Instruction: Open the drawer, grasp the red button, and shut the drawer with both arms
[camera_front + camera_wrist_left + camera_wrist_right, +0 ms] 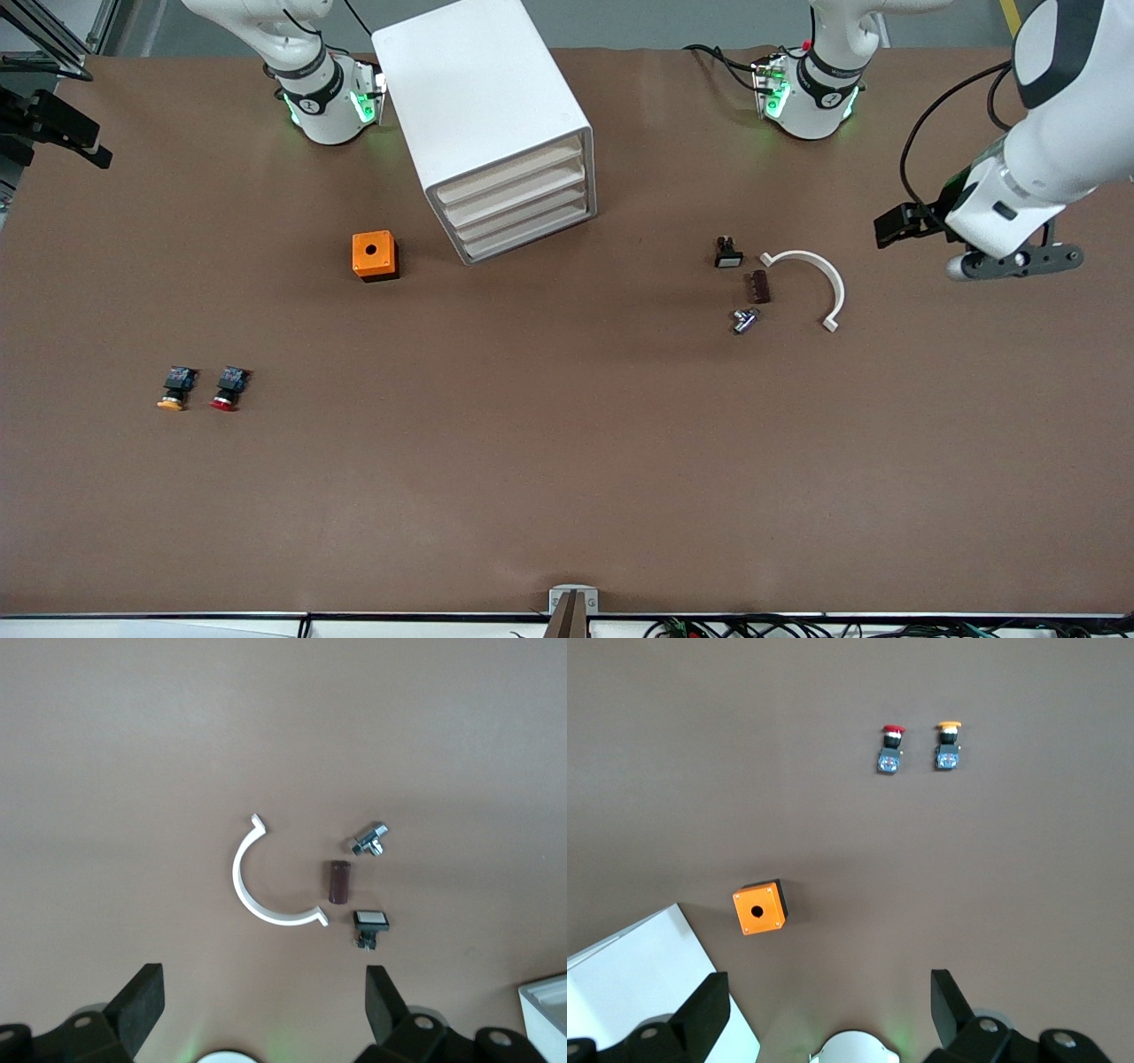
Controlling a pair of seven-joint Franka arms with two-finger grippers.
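left gripper (261, 1010) fingers spread wide, right gripper (828, 1010) likewise

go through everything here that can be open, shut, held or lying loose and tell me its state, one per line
Cabinet: all four drawers shut.
Red button: lying loose on the table, beside the yellow button.
Orange box: sitting beside the cabinet, hole up.
White clip: loose on the table.
Left gripper: fingers open, holding nothing, above the white clip.
Right gripper: fingers open, holding nothing.
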